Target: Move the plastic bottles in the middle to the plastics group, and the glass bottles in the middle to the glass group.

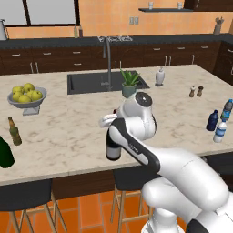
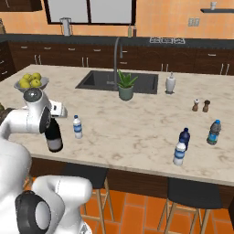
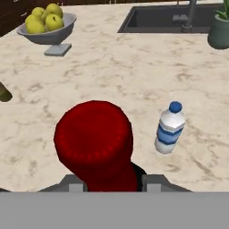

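Note:
The tall dark wine bottle point(image 1: 113, 151) point(image 2: 54, 137) with a grey-white label stands upright near the counter's front edge. My gripper point(image 1: 112, 135) point(image 2: 52, 121) point(image 3: 112, 182) is shut on its red neck top point(image 3: 94, 141) from above. A small clear bottle with a blue cap point(image 2: 78, 126) point(image 3: 170, 128) stands just beside it. Far left are the brown beer bottle point(image 1: 14, 131) and the big dark green bottle point(image 1: 4, 153). Far right stand the dark blue bottle point(image 1: 212, 120) point(image 2: 184, 136), a pale-labelled clear bottle point(image 1: 220, 131) point(image 2: 179, 154) and a blue-labelled clear bottle point(image 1: 226, 109) point(image 2: 213, 132).
A bowl of yellow fruit point(image 1: 26, 96) point(image 3: 47, 26) sits at the back left. The sink point(image 1: 91, 83) with its tap, a potted plant point(image 1: 129, 84) and a white vase point(image 1: 159, 76) lie behind. Salt and pepper shakers point(image 1: 196, 91) stand at the right. Stools stand below the counter edge.

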